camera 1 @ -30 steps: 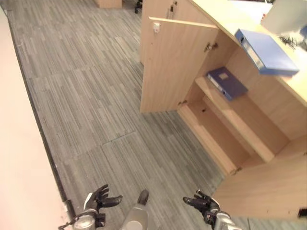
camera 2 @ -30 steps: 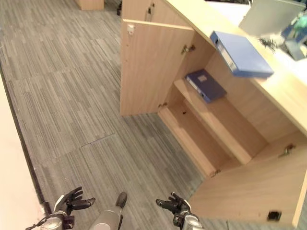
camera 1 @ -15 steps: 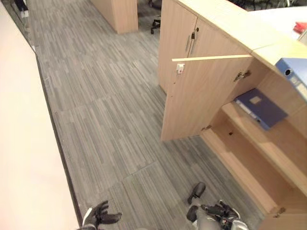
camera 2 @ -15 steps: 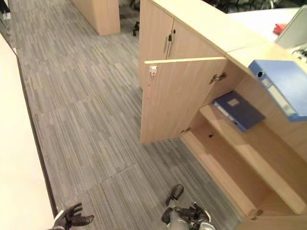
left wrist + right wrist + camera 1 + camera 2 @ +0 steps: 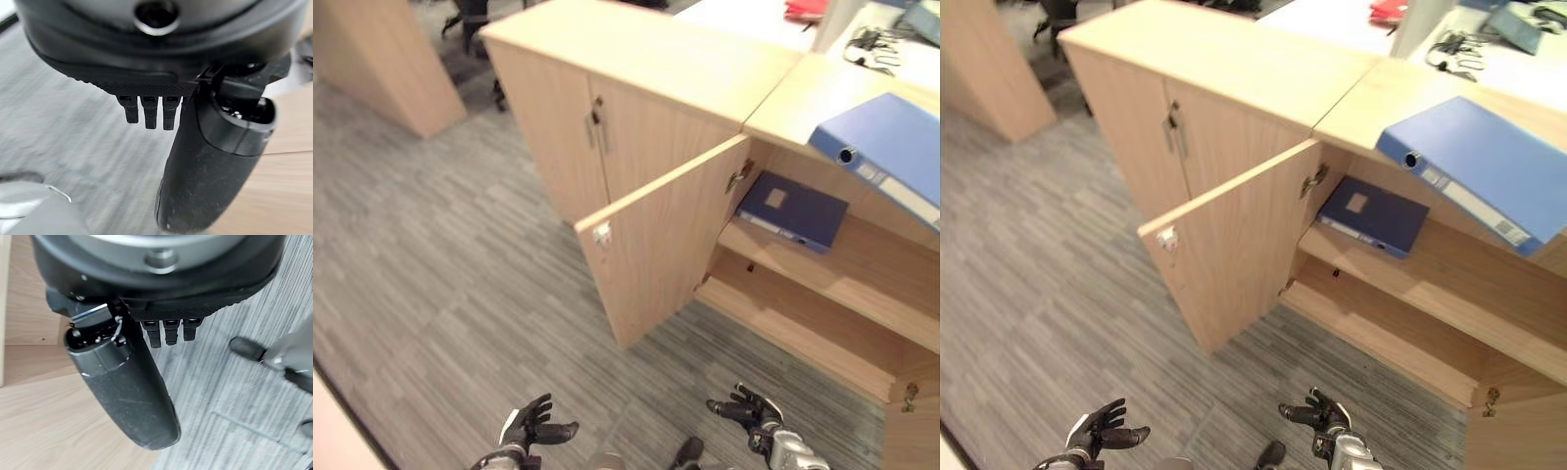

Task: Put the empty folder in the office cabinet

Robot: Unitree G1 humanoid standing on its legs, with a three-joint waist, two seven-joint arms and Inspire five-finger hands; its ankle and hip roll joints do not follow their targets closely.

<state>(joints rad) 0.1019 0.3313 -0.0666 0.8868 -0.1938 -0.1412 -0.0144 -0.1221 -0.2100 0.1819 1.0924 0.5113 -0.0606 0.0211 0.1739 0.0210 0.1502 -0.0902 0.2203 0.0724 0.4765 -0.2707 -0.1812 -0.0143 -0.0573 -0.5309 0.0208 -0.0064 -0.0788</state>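
A light blue folder (image 5: 886,147) lies on top of the wooden office cabinet (image 5: 636,59), at the right. A darker blue folder (image 5: 791,211) lies flat on the upper shelf inside the cabinet, behind its open door (image 5: 656,245). Low over the grey floor, my left hand (image 5: 533,426) hangs with relaxed, spread fingers and nothing in it. My right hand (image 5: 749,409) is also open and empty, near the front of the cabinet's bottom shelf. Both hands are far below the folders.
A second cabinet section with closed doors (image 5: 573,137) stands left of the open one. Another wooden unit (image 5: 382,59) stands at the far left. A white desk (image 5: 1489,49) with cables and a red thing lies behind the cabinet. Grey carpet (image 5: 431,294) covers the floor.
The camera has swung round and now faces the cabinet more squarely, showing its top and closed doors. Both hands remain low and empty.
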